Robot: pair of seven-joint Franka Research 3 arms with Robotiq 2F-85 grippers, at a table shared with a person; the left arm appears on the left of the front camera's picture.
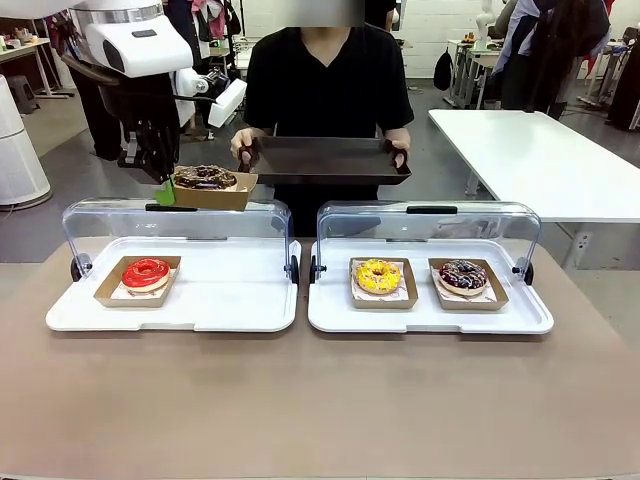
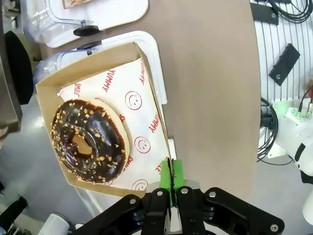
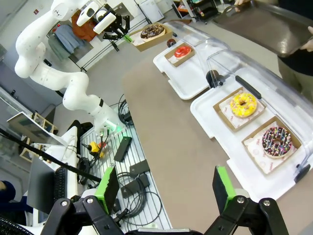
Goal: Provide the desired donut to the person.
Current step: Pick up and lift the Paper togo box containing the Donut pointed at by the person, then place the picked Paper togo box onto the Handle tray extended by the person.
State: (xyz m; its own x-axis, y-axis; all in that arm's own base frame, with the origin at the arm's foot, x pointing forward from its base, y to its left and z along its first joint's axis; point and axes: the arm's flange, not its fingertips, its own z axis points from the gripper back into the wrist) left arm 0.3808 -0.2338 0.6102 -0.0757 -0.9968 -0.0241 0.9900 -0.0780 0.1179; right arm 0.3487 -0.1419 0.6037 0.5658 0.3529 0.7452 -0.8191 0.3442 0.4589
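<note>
Your left gripper (image 2: 171, 178) is clamped tight on one thin side wall of the cardboard tray (image 1: 212, 199), green pads (image 2: 178, 172) pressed together over the rim. The chocolate donut (image 1: 204, 177) lies flat in it, topping up. That tray hangs in the air above the far edge of the left display case (image 1: 230, 305). Its long axis runs across the table towards the dark tray (image 1: 325, 160) that the person (image 1: 325, 85) holds, just beside its left end. Your right gripper (image 3: 166, 178) stands wide open, holding nothing
</note>
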